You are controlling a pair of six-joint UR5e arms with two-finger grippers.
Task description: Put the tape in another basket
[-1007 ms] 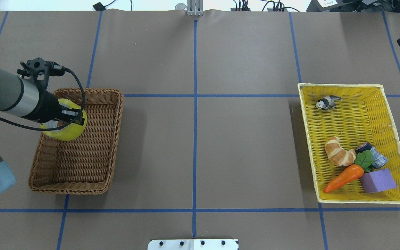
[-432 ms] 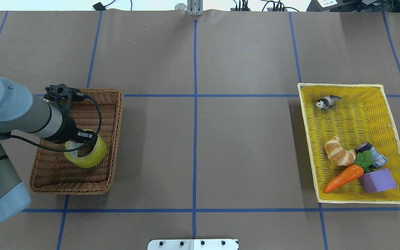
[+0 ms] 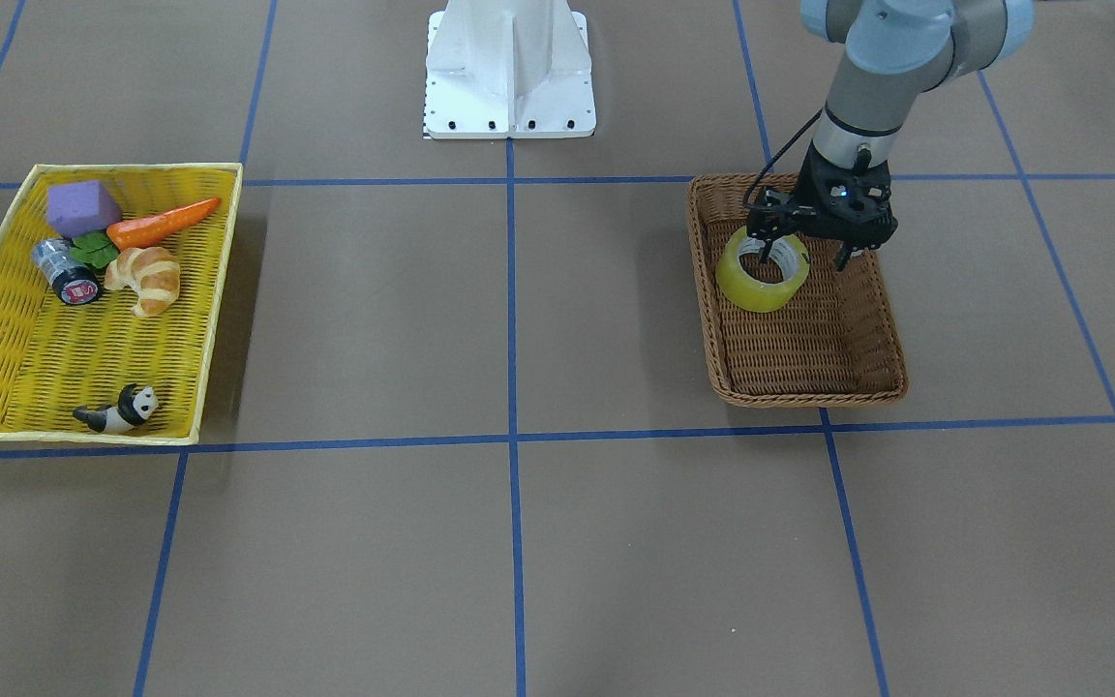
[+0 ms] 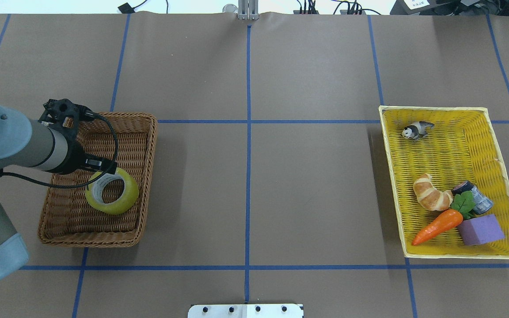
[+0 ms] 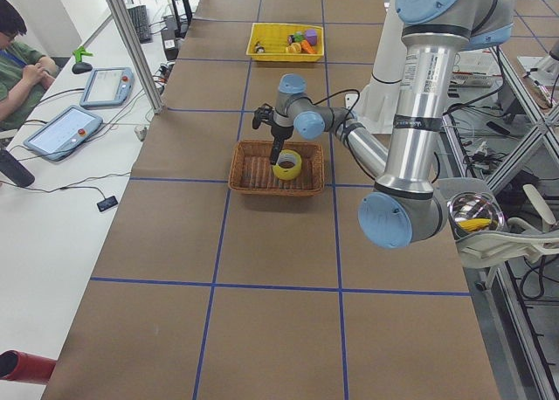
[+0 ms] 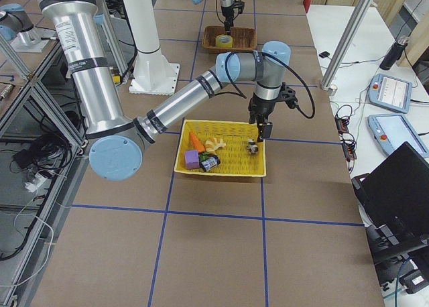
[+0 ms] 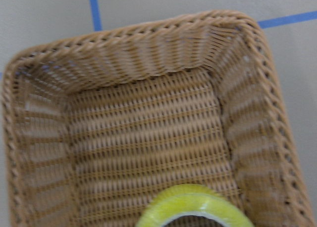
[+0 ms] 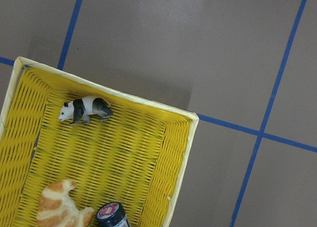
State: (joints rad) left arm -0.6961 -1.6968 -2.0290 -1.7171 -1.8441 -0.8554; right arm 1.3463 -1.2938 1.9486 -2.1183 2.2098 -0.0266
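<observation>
Here we see the left gripper [image 3: 802,257] low over the basket [image 3: 809,393] with its jaws spread. Both fingers are above the tape [image 3: 759,290], and neither looks pressed against it. The tape rests on the basket floor, slightly tilted, near the wall on the table's middle side. The right gripper [image 6: 262,131] hangs above the yellow tray [image 6: 221,170] near the panda [image 6: 253,146]; we cannot tell how its jaws stand.
</observation>
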